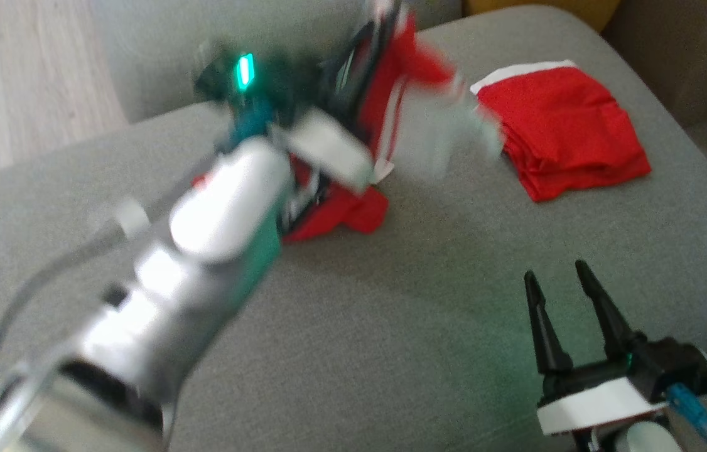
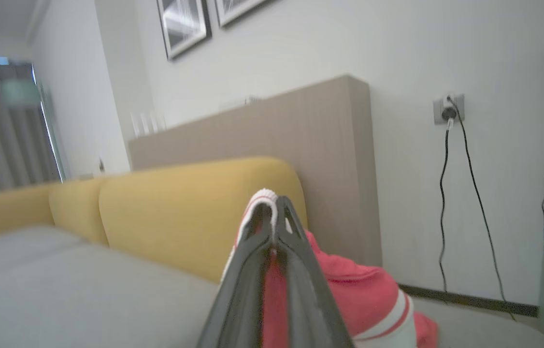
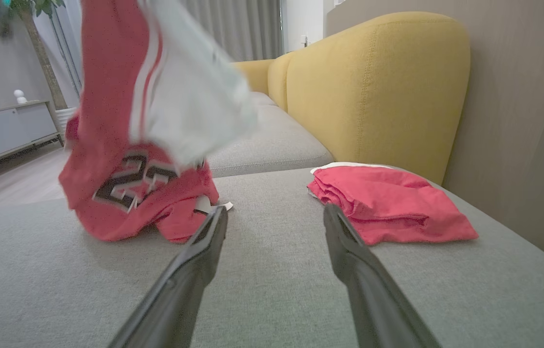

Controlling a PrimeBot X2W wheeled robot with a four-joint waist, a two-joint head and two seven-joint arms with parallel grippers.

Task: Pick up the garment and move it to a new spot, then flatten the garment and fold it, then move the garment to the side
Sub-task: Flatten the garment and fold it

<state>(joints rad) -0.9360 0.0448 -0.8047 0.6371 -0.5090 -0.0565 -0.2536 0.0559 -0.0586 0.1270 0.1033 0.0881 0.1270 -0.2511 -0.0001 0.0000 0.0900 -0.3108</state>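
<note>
- The left end effector is clenching the garment, with both dark fingers pressed together on a strip of red-and-white striped trim at their tips.
- The garment is hanging from that grip, raised above the sofa seat. Its lower part is bunching on the seat toward the far edge, left of the middle.
- The white sleeve is swinging out to one side and is showing blurred in the head view.
- The black, white-outlined number is facing the right wrist camera, low on the red body just above where the cloth is touching the seat.
- The pale left forearm is reaching diagonally from the near left corner of the seat toward the garment and is covering part of it in the head view.
- The right end effector is standing released, fingers spread and gripping nothing, over the near right part of the seat. Whether it is touching the cushion cannot be told.
- A folded red garment is lying flat at the far right corner of the seat, just before the yellow backrest, with bare grey cushion separating it from the hanging garment.
</note>
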